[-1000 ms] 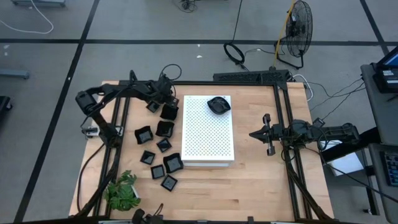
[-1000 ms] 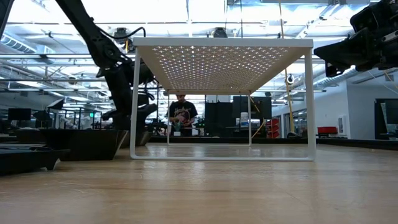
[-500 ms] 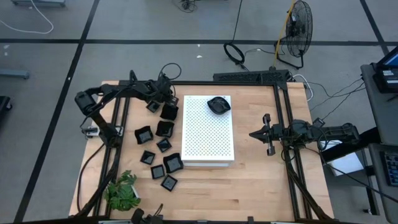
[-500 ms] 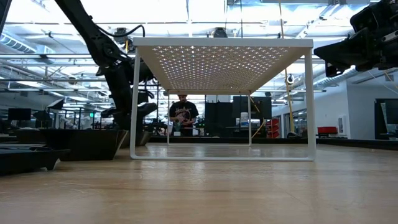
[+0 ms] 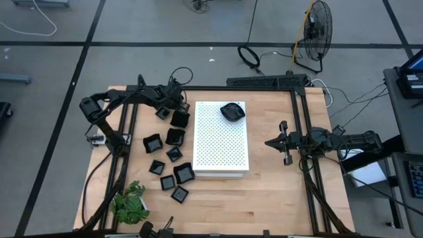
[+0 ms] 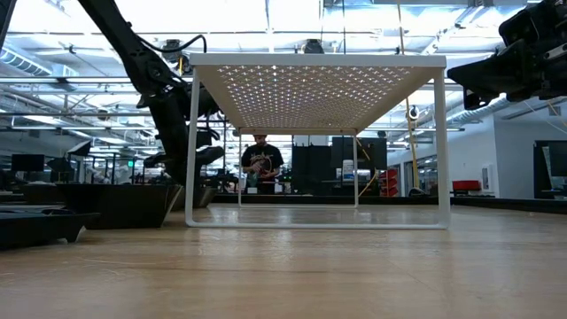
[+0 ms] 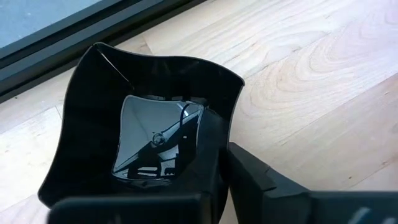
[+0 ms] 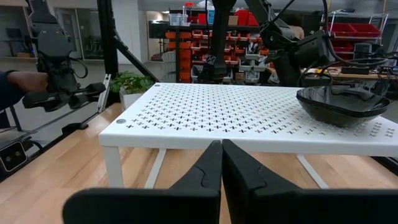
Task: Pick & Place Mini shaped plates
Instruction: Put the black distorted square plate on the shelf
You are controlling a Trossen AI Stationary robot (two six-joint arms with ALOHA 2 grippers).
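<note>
At the far left corner of the tabletop [image 5: 277, 198], the left claw [image 7: 217, 155] sits clamped on the rim of a square black mini plate [image 7: 149, 137]: one finger inside the dish, one outside against the wall. A second ago the fingers were spread wide; they've pinched in since, and the arm has barely shifted across the high views. My read: grasp just made, lift comes next, plate not yet off the wood as far as I can tell.

Outward from that claw: the other mini plates [image 5: 173, 156] are scattered just beside it and further off on the tabletop, all to the claw's side of the white perforated board [image 5: 222, 139]. One rounded dish [image 5: 232, 112] already sits on the board's far end.

Right claw [image 8: 222, 163] is closed and empty, parked well apart on the other side of the board.

View differences: only the left wrist view shows the finger-on-rim contact; in the high view the left claw [image 5: 173, 99] is a dark blob over the plates. The low view shows the left claw beside the board's leg, too far off to make out the grip. The right wrist view shows the rounded dish [image 8: 342, 102] on the board from the side.
</note>
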